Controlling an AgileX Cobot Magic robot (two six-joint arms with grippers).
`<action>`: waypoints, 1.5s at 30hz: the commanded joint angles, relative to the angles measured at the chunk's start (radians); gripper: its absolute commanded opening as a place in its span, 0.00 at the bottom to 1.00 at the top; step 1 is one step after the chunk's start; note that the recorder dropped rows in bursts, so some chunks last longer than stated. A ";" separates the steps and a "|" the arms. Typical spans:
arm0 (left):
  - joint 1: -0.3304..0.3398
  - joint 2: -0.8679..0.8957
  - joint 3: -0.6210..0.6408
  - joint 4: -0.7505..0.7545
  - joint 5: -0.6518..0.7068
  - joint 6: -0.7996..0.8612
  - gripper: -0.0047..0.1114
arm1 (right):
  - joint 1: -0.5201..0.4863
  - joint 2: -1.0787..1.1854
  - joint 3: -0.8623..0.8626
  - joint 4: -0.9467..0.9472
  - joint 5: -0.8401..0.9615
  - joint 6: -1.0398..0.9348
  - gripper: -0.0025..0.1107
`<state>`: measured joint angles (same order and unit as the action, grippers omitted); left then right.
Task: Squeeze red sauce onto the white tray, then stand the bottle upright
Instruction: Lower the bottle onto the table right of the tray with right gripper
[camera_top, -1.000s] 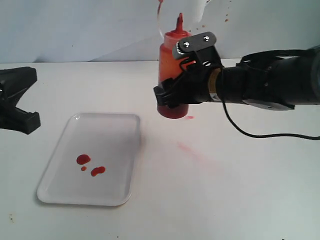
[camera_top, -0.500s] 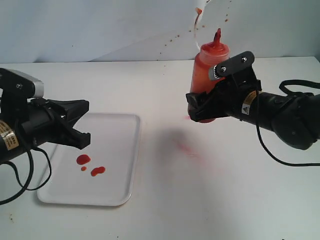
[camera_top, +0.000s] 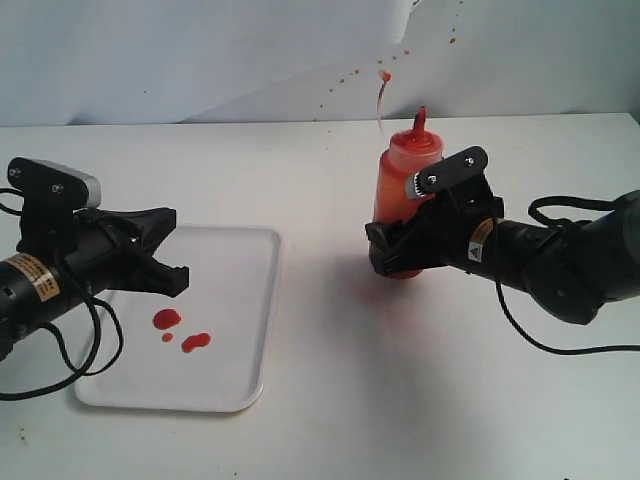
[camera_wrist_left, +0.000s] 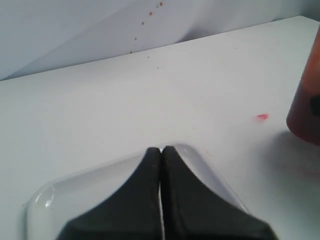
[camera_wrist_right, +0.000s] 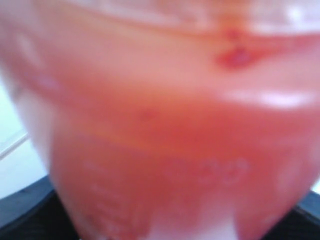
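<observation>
Setting the bottle (camera_top: 398, 175) down upright on the table (camera_top: 330, 400), right of the white tray (camera_top: 235, 300) and well apart from it

Long axis close to vertical, nozzle (camera_top: 419, 118) up; right gripper (camera_top: 395, 250) comes in from the right and grips the lower body, jaws spread round it. Base is at the table or just off it, contact cannot be told. Judged next: let go straight sideways so the bottle does not tip. Left gripper (camera_wrist_left: 161, 155) empty, jaws pressed together, over the tray's left part, much farther from the bottle. Red sauce (camera_top: 166, 319) sits in small blobs on the tray
</observation>
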<state>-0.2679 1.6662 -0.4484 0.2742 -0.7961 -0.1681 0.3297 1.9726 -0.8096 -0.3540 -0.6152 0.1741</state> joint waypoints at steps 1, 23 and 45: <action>0.001 0.033 0.002 -0.033 -0.038 0.022 0.04 | 0.001 0.007 -0.005 -0.056 -0.056 -0.009 0.02; 0.001 0.189 0.000 -0.212 -0.179 0.304 0.04 | 0.001 0.022 0.016 -0.458 -0.060 0.060 0.02; 0.001 0.206 0.000 -0.212 -0.214 0.300 0.04 | -0.002 0.022 0.068 -0.332 -0.014 -0.008 0.02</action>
<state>-0.2679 1.8687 -0.4484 0.0739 -0.9954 0.1308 0.3297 1.9949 -0.7522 -0.7223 -0.6952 0.1811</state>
